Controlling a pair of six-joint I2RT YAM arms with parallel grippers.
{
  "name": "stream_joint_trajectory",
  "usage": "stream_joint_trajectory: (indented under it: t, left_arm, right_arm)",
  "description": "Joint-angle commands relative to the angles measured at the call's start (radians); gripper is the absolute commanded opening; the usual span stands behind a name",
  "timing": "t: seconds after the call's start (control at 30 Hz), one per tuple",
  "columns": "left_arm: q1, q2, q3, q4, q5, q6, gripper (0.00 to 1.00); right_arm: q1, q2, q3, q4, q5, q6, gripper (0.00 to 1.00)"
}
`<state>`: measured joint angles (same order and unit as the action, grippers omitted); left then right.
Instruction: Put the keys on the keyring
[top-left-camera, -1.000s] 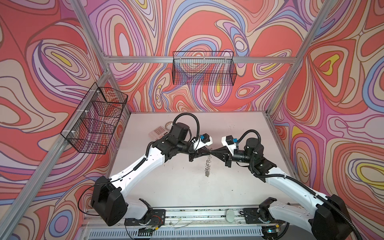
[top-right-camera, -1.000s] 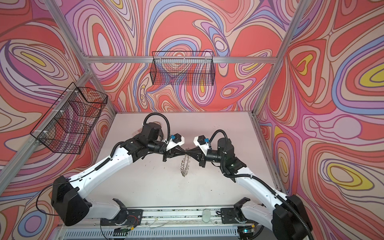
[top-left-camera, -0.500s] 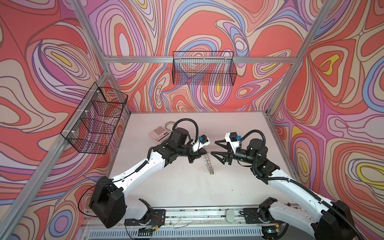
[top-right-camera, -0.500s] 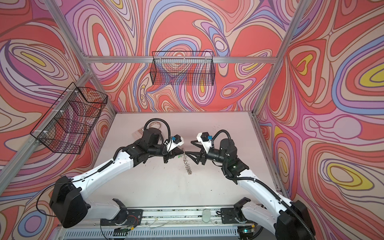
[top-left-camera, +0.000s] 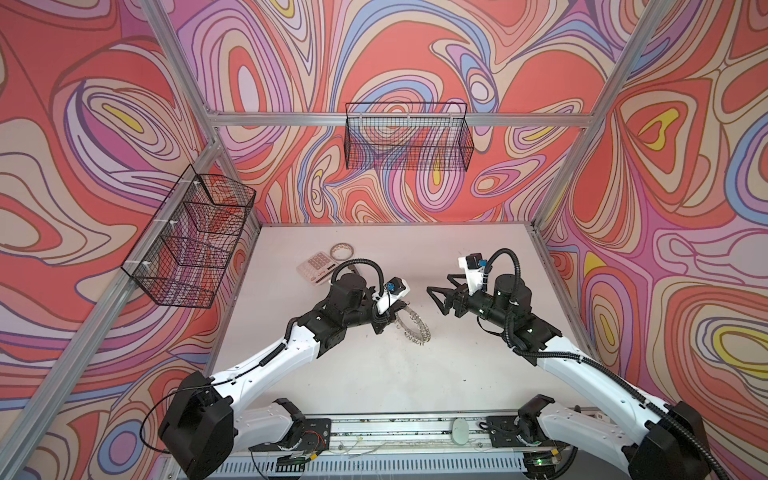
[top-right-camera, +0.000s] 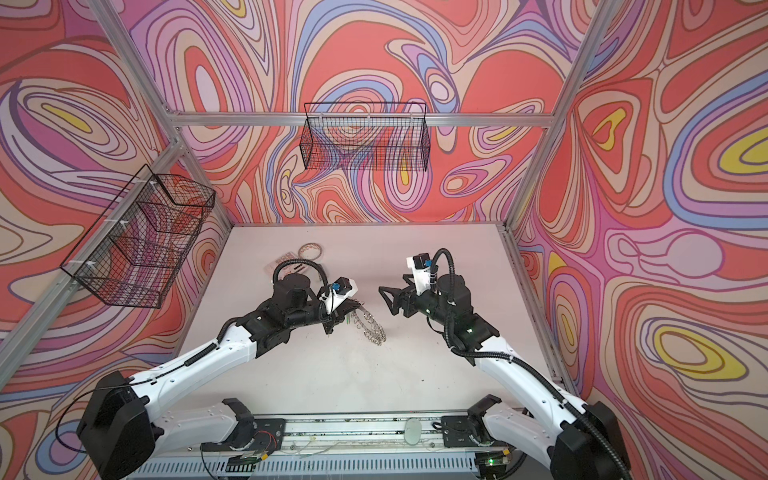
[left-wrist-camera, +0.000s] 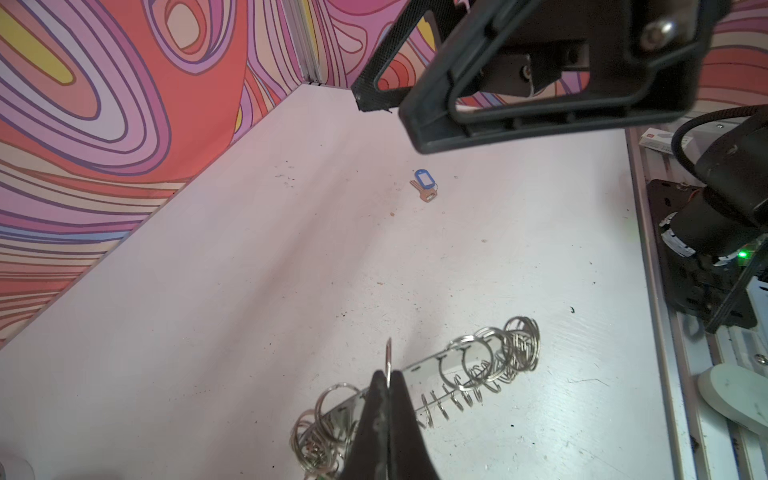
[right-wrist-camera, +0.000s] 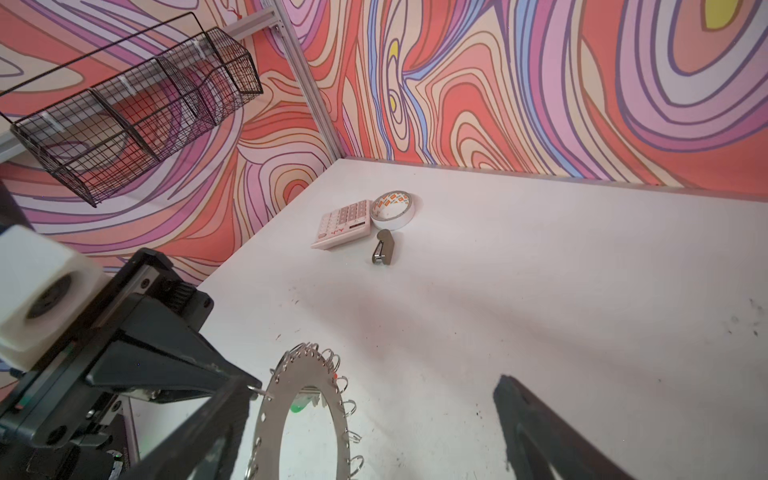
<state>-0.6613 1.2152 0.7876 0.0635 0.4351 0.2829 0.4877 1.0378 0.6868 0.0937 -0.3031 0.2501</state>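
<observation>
Mid-tabletop (top-left-camera: 374, 374), left jaws are clamped on a rim loop of the flat grey metal keyring disc (top-left-camera: 412, 328), held tilted; right jaws gape empty, well apart. Small key with blue plastic tag (left-wrist-camera: 424, 185) lies loose on the tabletop. Disc looks stiff, light, slick; loops springy, so I'd pinch flat rim, not wire.

Your left arm stretched inward, left gripper (top-left-camera: 392, 319) pinched tight on the keyring (left-wrist-camera: 432, 368), your right arm bent opposite, right gripper (top-left-camera: 436, 300) spread wide, empty, facing your left one.
</observation>
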Motion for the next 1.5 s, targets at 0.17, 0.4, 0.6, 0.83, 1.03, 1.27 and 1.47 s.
stream_joint_trajectory:
  t: [0.17, 0.4, 0.6, 0.83, 1.03, 1.27, 1.47]
  left_arm:
    - [-0.006, 0.02, 0.116, -0.104, -0.021, -0.17, 0.0]
    - [-0.007, 0.032, 0.152, -0.188, 0.044, -0.321, 0.0]
    - [-0.007, 0.073, 0.24, -0.295, 0.06, -0.431, 0.0]
    - [-0.006, 0.135, 0.324, -0.398, 0.076, -0.511, 0.0]
    - [-0.007, 0.178, 0.361, -0.429, 0.1, -0.514, 0.0]
    - [-0.006, 0.191, 0.347, -0.403, 0.105, -0.488, 0.0]
    - [-0.007, 0.145, 0.281, -0.305, 0.103, -0.434, 0.0]
  right_arm:
    - [0.001, -0.001, -0.015, -0.037, 0.045, 0.065, 0.98]
    - [0.001, -0.001, -0.051, -0.023, 0.128, 0.088, 0.98]
    - [0.0, 0.017, -0.044, -0.022, 0.072, 0.09, 0.98]
    - [0.001, 0.025, -0.039, -0.024, 0.035, 0.083, 0.98]
    - [0.001, 0.033, -0.032, -0.027, 0.009, 0.08, 0.97]
    - [-0.021, 0.039, -0.024, -0.043, 0.076, 0.105, 0.96]
    - [-0.037, 0.029, -0.028, -0.047, 0.07, 0.108, 0.96]
